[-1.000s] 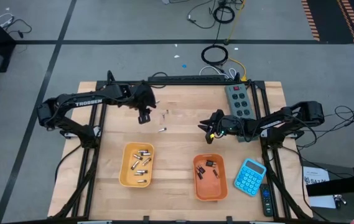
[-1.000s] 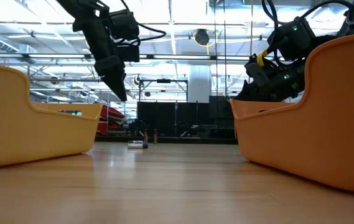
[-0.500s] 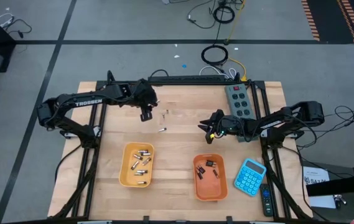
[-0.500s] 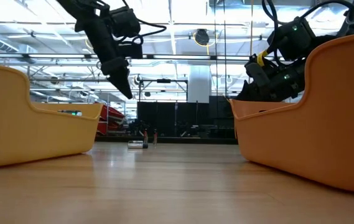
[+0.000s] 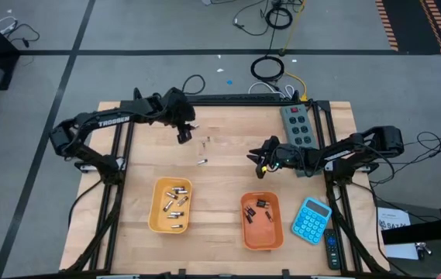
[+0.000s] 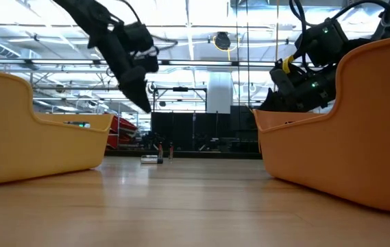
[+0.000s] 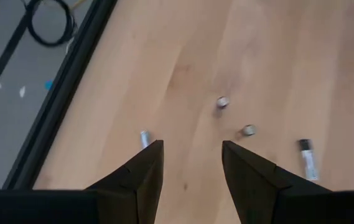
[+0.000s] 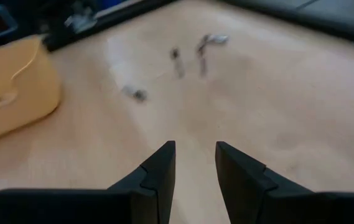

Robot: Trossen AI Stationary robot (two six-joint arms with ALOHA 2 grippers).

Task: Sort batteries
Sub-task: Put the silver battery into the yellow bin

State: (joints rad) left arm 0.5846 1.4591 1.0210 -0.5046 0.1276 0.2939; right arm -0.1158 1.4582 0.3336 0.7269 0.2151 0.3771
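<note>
Several loose batteries lie on the wooden table: two upright ones (image 7: pixel 223 102) (image 7: pixel 248 129), a silvery one (image 7: pixel 144 138) and a dark-ended one (image 7: pixel 307 158) lying flat. In the high view they show as small specks (image 5: pixel 204 141) (image 5: pixel 201 161). My left gripper (image 5: pixel 183 136) (image 7: pixel 192 152) hangs open above the table just left of them, slanting down, with nothing between its fingers. My right gripper (image 5: pixel 254 155) (image 8: pixel 195 152) waits open and empty, low over the table to their right. A yellow tray (image 5: pixel 170 205) holds several silvery batteries; an orange tray (image 5: pixel 261 221) holds a few dark ones.
A grey power strip (image 5: pixel 298 124) lies at the far right. A blue calculator (image 5: pixel 311 219) sits beside the orange tray. The black frame rail (image 5: pixel 251 99) runs along the far edge. Bare wood lies between the loose batteries and the trays.
My left gripper has swung toward the table's far edge and a little to the right, staying above the table with the same finger gap. My right gripper and the batteries have kept still.
</note>
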